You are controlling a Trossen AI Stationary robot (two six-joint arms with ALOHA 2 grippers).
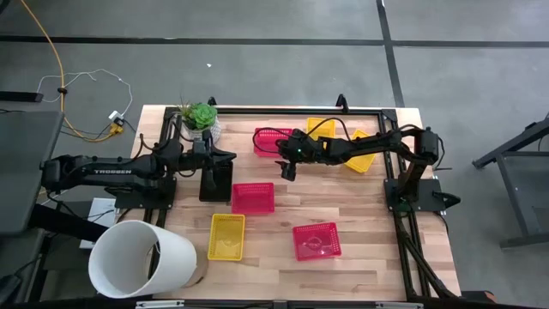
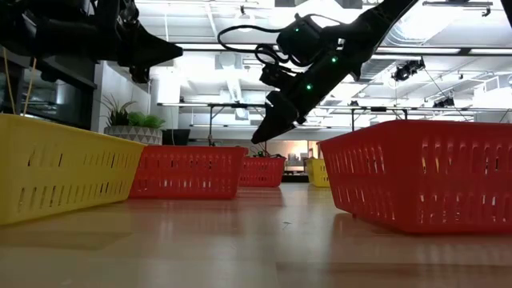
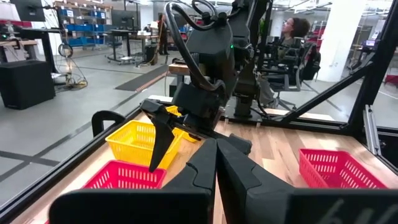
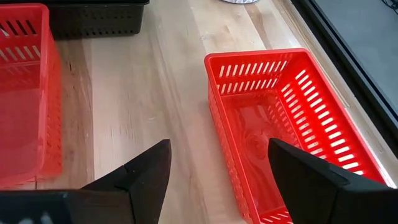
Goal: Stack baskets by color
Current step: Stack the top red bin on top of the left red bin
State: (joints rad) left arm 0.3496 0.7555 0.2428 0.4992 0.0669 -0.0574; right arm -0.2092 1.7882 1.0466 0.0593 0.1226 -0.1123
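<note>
R gripper [image 1: 286, 168] jaws spread wide, nothing between them, hovering above the tabletop just beside the pink-red basket at the far edge [image 1: 273, 141]. L gripper [image 1: 225, 155] shut, empty, parked over the black basket [image 1: 216, 181] near the left edge by the plant pot [image 1: 201, 120]

High view: baskets scattered. Two more pink-red, one mid-table [image 1: 253, 197], one toward the near-right [image 1: 316, 240]; one yellow near the front edge [image 1: 226, 236]; yellows by the far-right corner [image 1: 322, 129], partly under the R arm. White bucket [image 1: 141, 258] at the near-left corner. Step, as I read it: R arm reaching for a pink-red basket to pick, not yet gripping

Low view: R gripper [image 2: 272, 128] well above the table, fingertips pointing down, touching nothing. Yellow basket [image 2: 64, 164] and pink-red one [image 2: 424, 172] close to the cam

L wrist view: own fingers [image 3: 205, 165] pressed together, holding nothing; R gripper [image 3: 163, 134] hangs over pink-red and yellow baskets beyond

R wrist view: fingers [image 4: 149, 171] wide apart, empty; the pink-red basket [image 4: 292, 124] lies below, offset toward one finger, another pink-red one [image 4: 25, 93] on the other side

Next move prob needs: centre the jaws astride one basket wall, lower, close, then lift to another pink-red basket. Risk: thin lattice wall may slip or tilt
</note>
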